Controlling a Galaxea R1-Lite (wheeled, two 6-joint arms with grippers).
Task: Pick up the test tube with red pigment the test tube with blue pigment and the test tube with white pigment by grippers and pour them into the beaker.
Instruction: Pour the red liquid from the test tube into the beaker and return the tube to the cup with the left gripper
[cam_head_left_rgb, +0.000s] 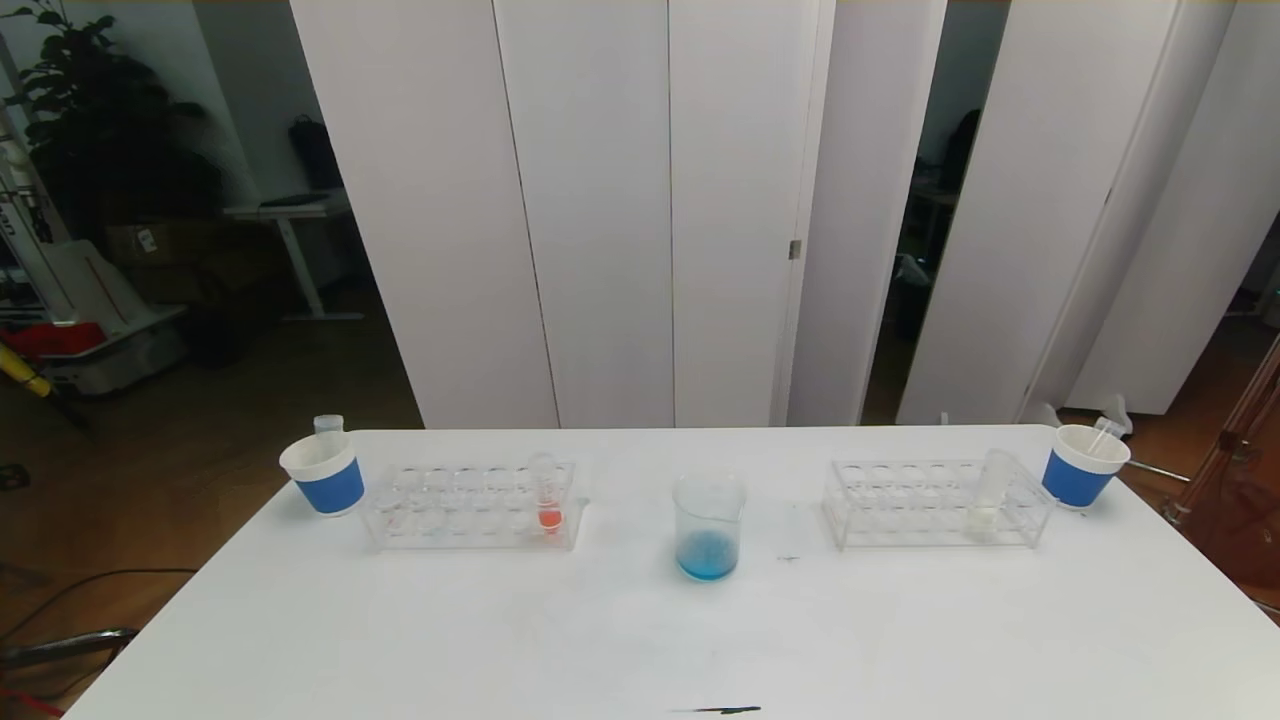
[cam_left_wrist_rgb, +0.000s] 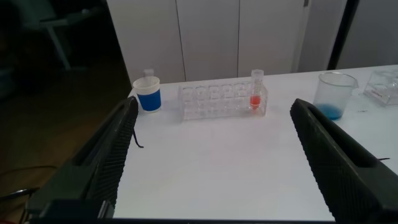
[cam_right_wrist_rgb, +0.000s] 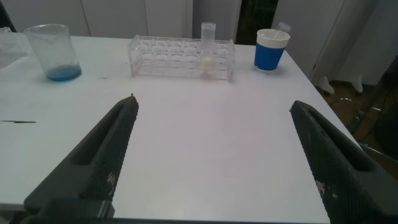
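here the clear flared glass beaker (cam_head_left_rgb: 709, 526) holds blue pigment, while both ridged black claws, left claw (cam_left_wrist_rgb: 214, 162) and right claw (cam_right_wrist_rgb: 214, 158), gape empty.

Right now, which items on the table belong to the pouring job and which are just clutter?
Job items:
- beaker, blue pigment already in its bottom
- red-pigment test tube in the left rack
- white-pigment test tube in the right rack

Lying about:
- left blue paper cup, holding a tube
- right blue paper cup, holding a tube

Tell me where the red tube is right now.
In the head view, the red tube stands in the left rack, at the end nearest the beaker.
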